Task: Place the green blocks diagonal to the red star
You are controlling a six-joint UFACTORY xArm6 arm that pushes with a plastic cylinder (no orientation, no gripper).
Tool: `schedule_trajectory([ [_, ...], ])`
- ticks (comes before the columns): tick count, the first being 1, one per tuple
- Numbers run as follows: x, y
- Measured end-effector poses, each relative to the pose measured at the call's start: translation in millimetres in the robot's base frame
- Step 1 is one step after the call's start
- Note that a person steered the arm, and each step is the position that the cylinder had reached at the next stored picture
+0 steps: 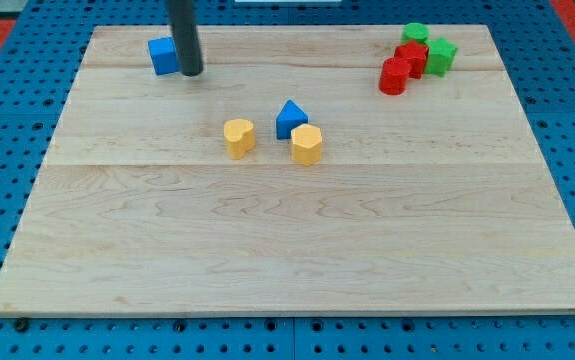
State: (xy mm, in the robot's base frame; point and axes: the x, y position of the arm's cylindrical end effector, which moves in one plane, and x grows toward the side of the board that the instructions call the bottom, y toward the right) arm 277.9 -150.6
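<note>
Two green blocks sit at the view's top right: one (415, 34) at the top and one (441, 55) just right of a red star-like block (412, 57). A second red block (395, 76), rounder, touches the star at its lower left. The four form a tight cluster. My tip (192, 73) is far off at the view's top left, touching the right side of a blue cube (163, 56).
A blue triangular block (290, 118) sits near the board's middle with a yellow block (307, 144) touching its lower right and another yellow block (239, 137) to its left. The wooden board (287, 250) lies on a blue pegboard.
</note>
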Motion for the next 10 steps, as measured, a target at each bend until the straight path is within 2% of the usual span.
schedule_trajectory([
  [1, -34.2, -19.3],
  [2, -25.3, 36.1],
  [3, -47.4, 128.3],
  [4, -52.1, 198.9],
  [6, -52.1, 199.6],
  [7, -72.8, 209.3],
  [9, -84.5, 379.1],
  [10, -56.3, 368.0],
])
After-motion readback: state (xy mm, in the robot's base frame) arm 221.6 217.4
